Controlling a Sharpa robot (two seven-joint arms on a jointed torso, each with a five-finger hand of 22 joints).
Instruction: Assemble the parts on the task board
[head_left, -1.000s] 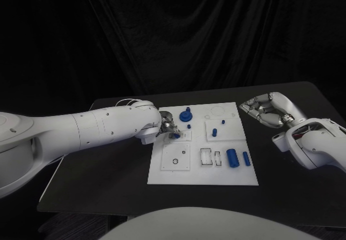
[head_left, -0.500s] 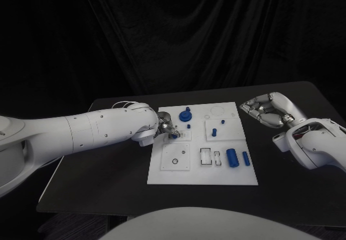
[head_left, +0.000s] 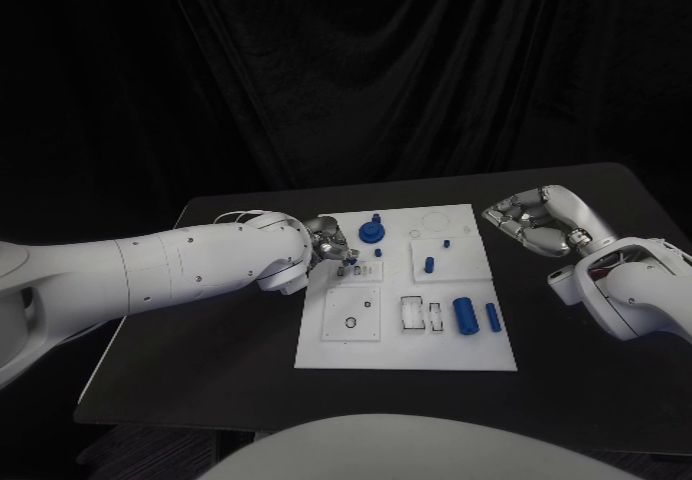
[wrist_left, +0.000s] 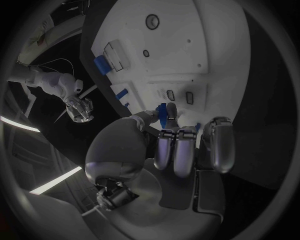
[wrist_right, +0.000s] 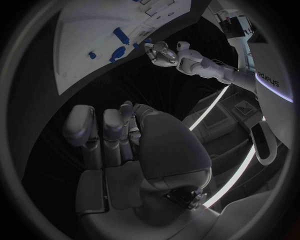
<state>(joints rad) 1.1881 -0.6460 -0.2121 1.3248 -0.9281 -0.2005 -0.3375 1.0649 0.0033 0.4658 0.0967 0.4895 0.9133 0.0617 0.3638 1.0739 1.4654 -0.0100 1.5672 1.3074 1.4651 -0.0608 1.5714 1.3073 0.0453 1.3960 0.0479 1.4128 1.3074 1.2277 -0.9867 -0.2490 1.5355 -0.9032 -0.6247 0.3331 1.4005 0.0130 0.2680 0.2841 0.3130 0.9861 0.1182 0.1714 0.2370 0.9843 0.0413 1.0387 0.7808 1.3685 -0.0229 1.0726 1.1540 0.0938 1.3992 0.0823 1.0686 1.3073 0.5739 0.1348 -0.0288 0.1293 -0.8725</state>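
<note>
head view: the white task board (head_left: 405, 345) lies in the middle of the black table (head_left: 188, 350). the left hand (head_left: 329, 245) sits at the board's left edge, near its far end, fingers curled over the board; what they hold cannot be told from here. just beside it, toward the far edge, a blue knobbed part (head_left: 372, 233) stands on the board. a small blue peg (head_left: 428, 264) lies in the right middle panel, and a thick blue cylinder (head_left: 463, 314) and a thinner blue rod (head_left: 492, 317) lie side by side near the board's right edge. the right hand (head_left: 528, 222) hovers off the board's right far corner, above the table, fingers curled in with nothing in them.

left wrist view: the left hand (wrist_left: 178, 145) pinches a small blue part (wrist_left: 162, 114) between thumb and fingertips, right over the board's surface (wrist_left: 212, 55). whether the part touches the board i cannot tell. the right hand (wrist_left: 78, 107) shows beyond the board's edge.

right wrist view: the right hand (wrist_right: 119, 135) has its fingers bent inward, empty. the board (wrist_right: 81, 40) with blue pieces lies well apart, and the left hand (wrist_right: 161, 52) is at its edge.
</note>
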